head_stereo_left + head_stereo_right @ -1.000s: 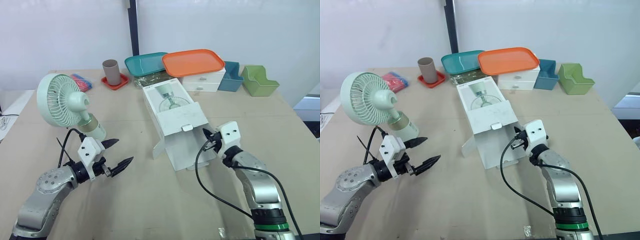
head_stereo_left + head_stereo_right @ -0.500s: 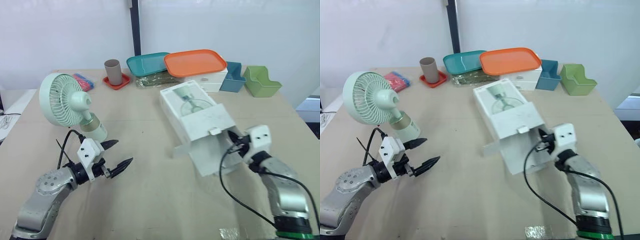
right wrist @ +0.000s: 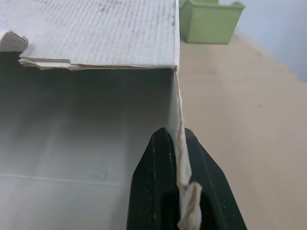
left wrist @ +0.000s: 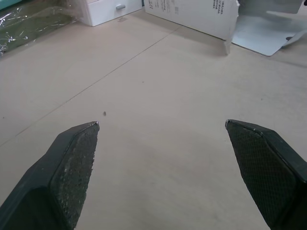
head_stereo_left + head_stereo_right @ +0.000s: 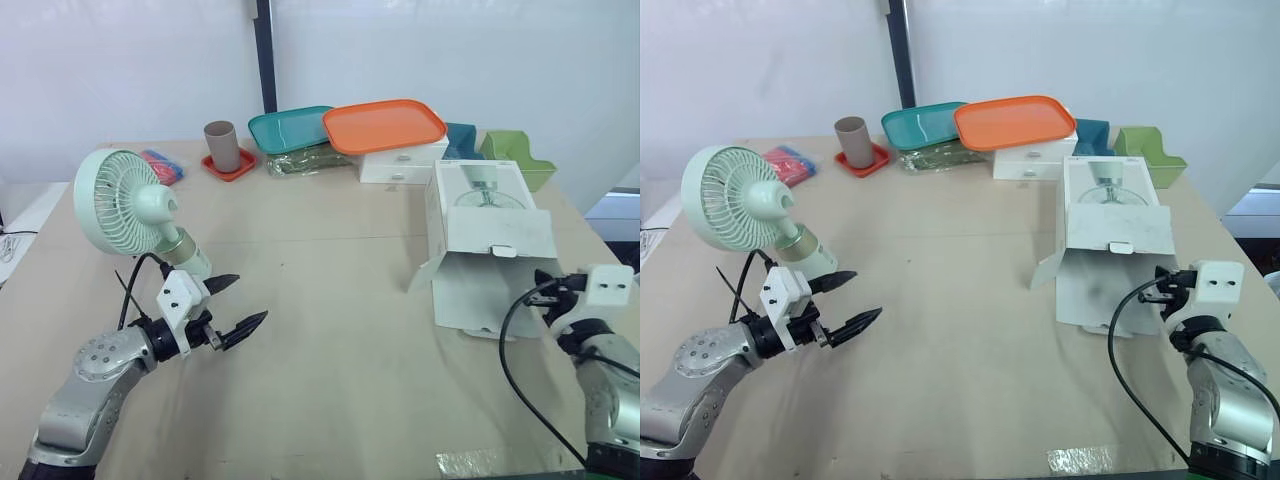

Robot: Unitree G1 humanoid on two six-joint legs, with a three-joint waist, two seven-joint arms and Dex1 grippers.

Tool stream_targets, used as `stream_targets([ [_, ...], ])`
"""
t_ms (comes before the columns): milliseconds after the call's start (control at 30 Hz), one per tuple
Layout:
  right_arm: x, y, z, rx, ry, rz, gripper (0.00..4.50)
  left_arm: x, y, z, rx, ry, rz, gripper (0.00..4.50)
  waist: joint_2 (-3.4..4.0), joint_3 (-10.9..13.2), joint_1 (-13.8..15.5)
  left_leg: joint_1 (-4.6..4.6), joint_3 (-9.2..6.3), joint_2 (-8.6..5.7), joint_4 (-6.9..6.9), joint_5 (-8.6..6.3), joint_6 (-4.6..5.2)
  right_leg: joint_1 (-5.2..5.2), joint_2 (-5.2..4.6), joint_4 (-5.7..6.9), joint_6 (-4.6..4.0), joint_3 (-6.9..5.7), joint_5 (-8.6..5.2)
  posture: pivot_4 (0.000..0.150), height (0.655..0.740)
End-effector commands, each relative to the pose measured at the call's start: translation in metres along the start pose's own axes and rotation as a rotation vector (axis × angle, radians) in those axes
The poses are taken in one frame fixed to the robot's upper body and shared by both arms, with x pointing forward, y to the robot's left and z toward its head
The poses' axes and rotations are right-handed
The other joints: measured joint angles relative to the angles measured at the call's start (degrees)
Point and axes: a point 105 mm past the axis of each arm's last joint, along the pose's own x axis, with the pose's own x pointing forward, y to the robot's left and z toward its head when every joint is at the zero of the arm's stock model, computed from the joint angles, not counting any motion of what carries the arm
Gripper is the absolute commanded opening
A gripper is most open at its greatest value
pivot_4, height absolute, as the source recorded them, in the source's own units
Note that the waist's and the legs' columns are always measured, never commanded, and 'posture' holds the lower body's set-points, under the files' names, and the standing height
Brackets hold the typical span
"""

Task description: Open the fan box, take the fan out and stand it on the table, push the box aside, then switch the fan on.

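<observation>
Box (image 5: pixel 1110 232) in right gripper (image 3: pixel 177 135)

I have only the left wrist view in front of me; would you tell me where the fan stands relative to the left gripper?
Observer: The fan stands upright on the table, close beyond the open left gripper, toward the robot's left.
Operator: Thank you. I see a corner of the box; is the right gripper on it?
Observer: Yes, the right gripper is shut on the box, pinching the edge of a side wall at its open end.
Operator: And is there anything inside?
Observer: The part of the interior seen from the right wrist is bare cardboard.
</observation>
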Motion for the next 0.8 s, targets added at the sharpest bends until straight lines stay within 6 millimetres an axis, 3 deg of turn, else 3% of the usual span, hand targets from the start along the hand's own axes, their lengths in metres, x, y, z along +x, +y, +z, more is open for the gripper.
stream_targets([
  [33,0.000,0.000,0.011,0.037,-0.030,-0.039,0.03,0.001,0.002,0.009,0.032,-0.030,-0.005,4.50,0.00,0.00,0.02,0.00,0.00,0.02,0.00,0.00,0.00,0.00,0.02,0.00,0.00,0.01,0.00,0.150,0.7400],
  [267,-0.005,0.002,0.008,0.018,-0.004,-0.019,0.03,0.000,0.001,0.008,0.031,-0.026,0.001,4.50,0.00,-0.01,0.04,0.10,0.00,0.03,0.01,-0.01,0.02,-0.03,0.04,-0.04,0.03,0.02,0.02,0.150,0.7400],
  [367,-0.007,0.001,0.009,0.016,-0.006,0.001,0.86,0.002,0.000,0.009,0.028,-0.030,-0.001,4.50,0.00,0.00,0.04,0.10,0.04,0.04,0.01,-0.02,0.02,-0.02,0.05,-0.04,0.04,0.04,0.03,0.150,0.7400],
  [633,-0.020,-0.007,0.039,-0.155,-0.130,0.143,4.30,0.004,-0.001,0.009,0.021,-0.038,-0.010,4.50,0.00,0.00,0.02,0.08,0.46,0.24,0.02,-0.06,0.10,0.01,0.15,-0.04,0.04,0.15,0.04,0.150,0.7400],
  [800,-0.026,-0.018,0.081,-0.312,-0.235,0.278,4.44,0.007,0.002,0.008,0.005,-0.050,0.003,4.50,-0.01,0.01,0.01,0.10,0.93,0.45,0.08,-0.14,0.24,0.07,0.31,-0.05,0.05,0.36,0.10,0.150,0.7400],
])
